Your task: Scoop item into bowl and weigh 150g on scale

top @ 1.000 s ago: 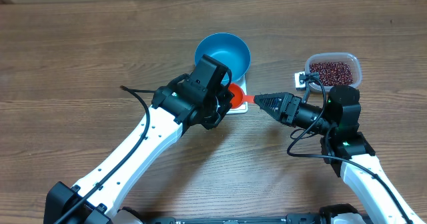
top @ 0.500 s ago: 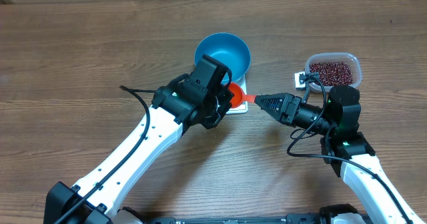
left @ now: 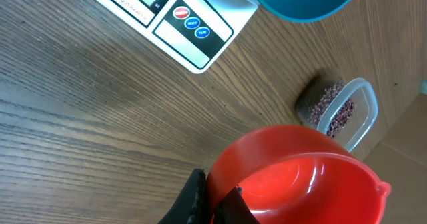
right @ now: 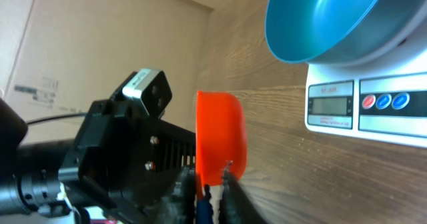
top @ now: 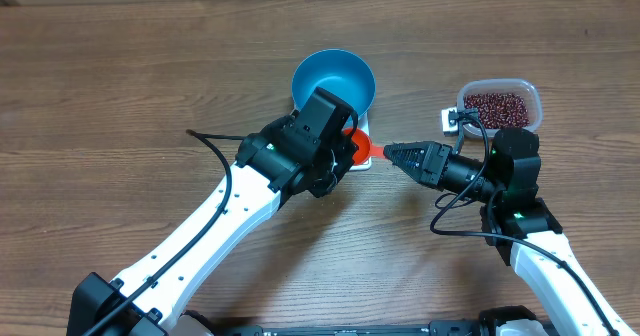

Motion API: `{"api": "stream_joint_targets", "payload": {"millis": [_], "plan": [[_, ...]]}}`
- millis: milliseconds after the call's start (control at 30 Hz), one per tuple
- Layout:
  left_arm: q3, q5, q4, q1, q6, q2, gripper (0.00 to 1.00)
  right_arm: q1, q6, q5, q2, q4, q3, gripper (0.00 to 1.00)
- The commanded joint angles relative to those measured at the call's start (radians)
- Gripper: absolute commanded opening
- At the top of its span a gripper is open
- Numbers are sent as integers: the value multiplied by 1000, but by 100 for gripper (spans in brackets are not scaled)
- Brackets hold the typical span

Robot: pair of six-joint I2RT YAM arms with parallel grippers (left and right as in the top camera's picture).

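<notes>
Handover: left fingers [left: 191, 200] clench red scoop [left: 293, 184] rim, right fingers [right: 184, 197] pinch its handle; firm that grip before left lets go.

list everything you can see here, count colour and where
bowl: 1, bright blue, on the scale
scale: 1, white, mid-table under the bowl
scoop: 1, red-orange, empty, beside the scale, between both grippers
tub: 1, clear, right side of the table
beans: many, dark red-brown, in the tub
table: 1, brown wood
left gripper: black, shut on the scoop's rim
right gripper: black, closed around the scoop's handle
</notes>
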Motion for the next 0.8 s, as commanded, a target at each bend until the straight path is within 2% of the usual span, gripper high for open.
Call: {"api": "stream_joint_targets", "payload": {"millis": [0, 167, 200, 233, 333, 367, 500, 767], "plan": [[0, -22, 4, -6, -15, 6, 4, 6, 2, 4, 1, 6, 26, 4], [0, -21, 3, -6, -15, 6, 5, 6, 2, 4, 1, 6, 26, 4], [0, -22, 3, -6, -14, 6, 13, 6, 2, 3, 1, 6, 26, 4], [0, -22, 2, -6, -14, 6, 27, 6, 2, 3, 1, 6, 26, 4], [0, -27, -4, -5, 10, 6, 86, 6, 2, 0, 1, 6, 26, 4], [0, -39, -6, -5, 21, 6, 100, 6, 1, 0, 1, 6, 26, 4], [0, -58, -9, 2, 92, 5, 99, 6, -2, 0, 1, 6, 26, 4], [3, -59, -21, 76, 371, -43, 100, 5, -37, 1, 1, 3, 26, 4]]}}
